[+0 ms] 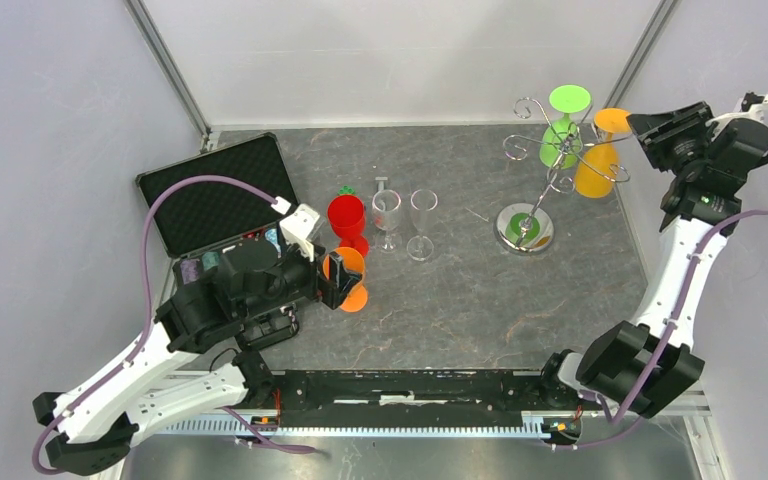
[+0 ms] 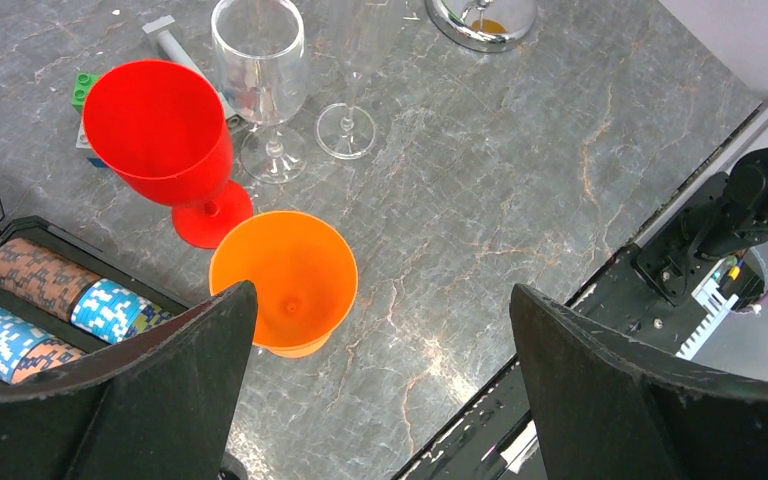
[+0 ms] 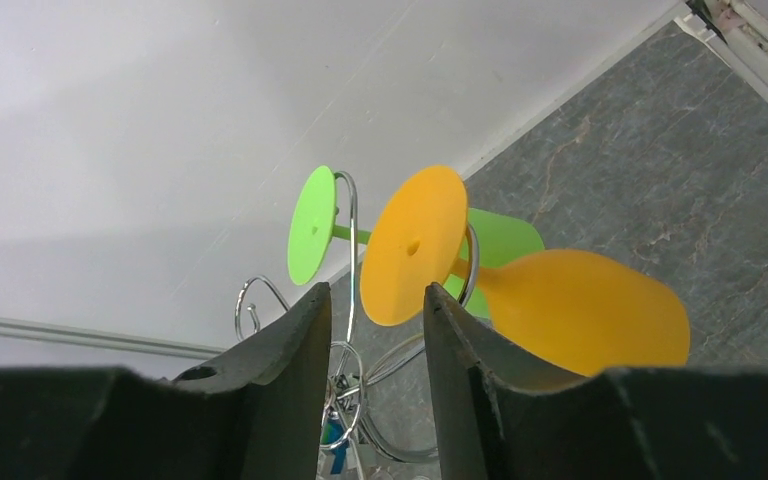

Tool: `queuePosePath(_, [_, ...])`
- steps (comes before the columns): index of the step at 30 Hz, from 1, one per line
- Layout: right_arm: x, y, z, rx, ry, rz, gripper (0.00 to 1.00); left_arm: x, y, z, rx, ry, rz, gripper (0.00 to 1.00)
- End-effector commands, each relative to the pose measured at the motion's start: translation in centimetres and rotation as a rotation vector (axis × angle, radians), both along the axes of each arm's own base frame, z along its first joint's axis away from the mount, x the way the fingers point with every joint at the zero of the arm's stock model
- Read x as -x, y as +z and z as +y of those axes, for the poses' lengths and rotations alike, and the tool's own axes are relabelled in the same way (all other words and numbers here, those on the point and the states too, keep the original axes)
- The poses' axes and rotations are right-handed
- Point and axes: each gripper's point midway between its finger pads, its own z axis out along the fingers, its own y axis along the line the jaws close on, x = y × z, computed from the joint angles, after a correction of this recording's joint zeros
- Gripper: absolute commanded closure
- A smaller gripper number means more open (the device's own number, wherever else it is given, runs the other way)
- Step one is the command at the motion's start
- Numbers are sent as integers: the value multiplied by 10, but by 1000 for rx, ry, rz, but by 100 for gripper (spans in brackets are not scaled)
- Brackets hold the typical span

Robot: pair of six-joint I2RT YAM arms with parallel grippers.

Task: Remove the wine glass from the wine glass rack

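Observation:
The wine glass rack (image 1: 526,228), silver wire on a round shiny base, stands at the back right. A green wine glass (image 1: 562,127) and a yellow-orange wine glass (image 1: 598,162) hang upside down from its arms. My right gripper (image 1: 642,128) is raised beside the yellow-orange glass. In the right wrist view this gripper (image 3: 375,297) is slightly open and holds nothing. The yellow-orange glass's foot (image 3: 415,245) lies just beyond its fingertips, the green glass (image 3: 312,225) behind. My left gripper (image 2: 380,300) is wide open and empty, above an orange glass (image 2: 285,280) standing on the table.
A red glass (image 1: 347,220) and two clear glasses (image 1: 388,215) (image 1: 422,220) stand mid-table, with the orange glass (image 1: 352,285) in front. An open black case (image 1: 215,205) holding poker chips (image 2: 35,290) lies at the left. Small green (image 1: 346,190) and grey pieces (image 1: 381,184) lie behind the glasses.

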Motion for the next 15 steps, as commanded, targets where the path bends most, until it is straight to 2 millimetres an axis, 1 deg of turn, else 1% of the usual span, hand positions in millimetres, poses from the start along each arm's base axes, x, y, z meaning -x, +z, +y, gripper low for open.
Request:
queuePosePath(1, [-5, 6, -4, 25, -43, 5, 56, -3, 7, -3, 34, 5, -24, 0])
queuePosePath(4, [-7, 1, -6, 38, -66, 20, 55, -4, 6, -2, 32, 11, -24, 0])
queuePosePath(9, [-10, -1, -6, 45, -75, 26, 55, -4, 6, -2, 31, 14, -26, 0])
queuePosePath(15, [-14, -6, -8, 12, -94, 36, 56, -5, 4, -2, 24, 17, -22, 0])
